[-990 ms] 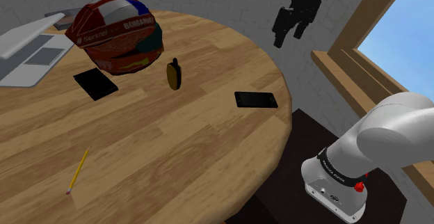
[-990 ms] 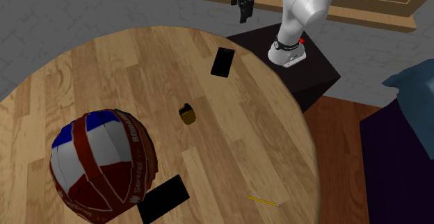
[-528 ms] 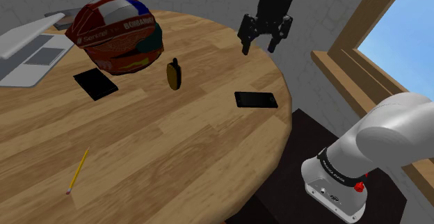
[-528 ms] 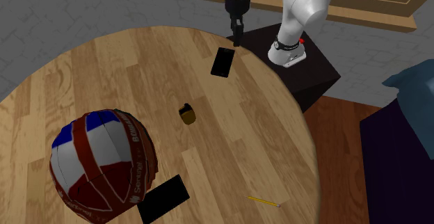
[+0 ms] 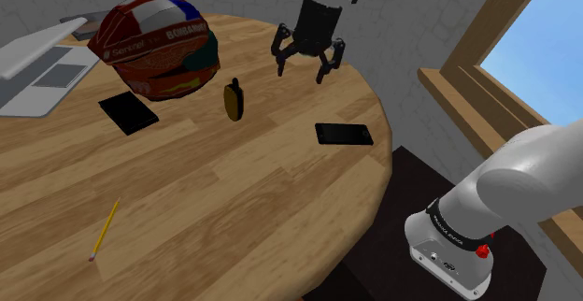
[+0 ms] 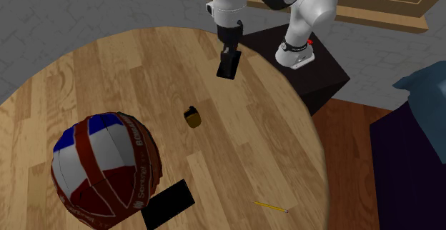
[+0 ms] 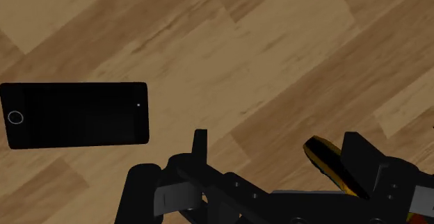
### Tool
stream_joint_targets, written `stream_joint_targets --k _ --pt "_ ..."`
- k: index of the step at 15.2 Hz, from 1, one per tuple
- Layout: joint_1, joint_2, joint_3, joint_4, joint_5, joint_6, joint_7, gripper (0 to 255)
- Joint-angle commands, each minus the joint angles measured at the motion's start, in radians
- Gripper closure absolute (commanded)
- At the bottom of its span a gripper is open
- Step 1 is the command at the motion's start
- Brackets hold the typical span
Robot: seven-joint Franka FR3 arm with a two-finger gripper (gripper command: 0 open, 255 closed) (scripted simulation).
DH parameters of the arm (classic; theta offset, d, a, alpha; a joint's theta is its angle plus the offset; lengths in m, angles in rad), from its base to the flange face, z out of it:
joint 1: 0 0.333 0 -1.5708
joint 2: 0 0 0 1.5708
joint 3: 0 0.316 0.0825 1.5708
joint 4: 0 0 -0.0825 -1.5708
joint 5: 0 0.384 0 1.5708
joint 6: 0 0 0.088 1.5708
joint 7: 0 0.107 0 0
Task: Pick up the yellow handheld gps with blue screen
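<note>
The handheld gps (image 5: pixel 234 100) is a small dark-yellow and black unit lying on the round wooden table (image 5: pixel 234 196), beside the helmet. It also appears in the second exterior view as the gps (image 6: pixel 191 116) near the table's middle. My gripper (image 5: pixel 305 65) hangs open above the table, to the shoulder view's right of the gps and apart from it. In the second exterior view the gripper (image 6: pixel 230 48) is over the black phone (image 6: pixel 229 64). In the wrist view the gps (image 7: pixel 332 165) lies close to one finger (image 7: pixel 358 147), with nothing held in the gripper (image 7: pixel 278 146).
A red, white and blue helmet (image 5: pixel 154 45) stands behind the gps. A black phone (image 5: pixel 343 134) lies near the table's edge, a black slab (image 5: pixel 129 112) by the helmet, a pencil (image 5: pixel 105 229) at the front and a laptop (image 5: pixel 37 65) at the far left.
The gripper has swung from beyond the table's edge near the window to over the table, lower and closer to the gps. It stays open. Nothing on the table has moved.
</note>
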Motion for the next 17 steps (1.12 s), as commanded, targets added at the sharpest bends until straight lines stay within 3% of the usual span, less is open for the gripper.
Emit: stream_joint_targets --k 1,8,14,17 --pt "-0.007 0.062 0.022 0.027 0.021 0.057 0.081 0" --pt "-0.022 0.304 0.076 0.171 0.033 0.242 0.351 0" --pt "-0.004 0.512 0.071 0.326 0.000 0.375 0.574 0" --pt "0.001 0.530 0.070 0.307 0.002 0.411 0.565 0"
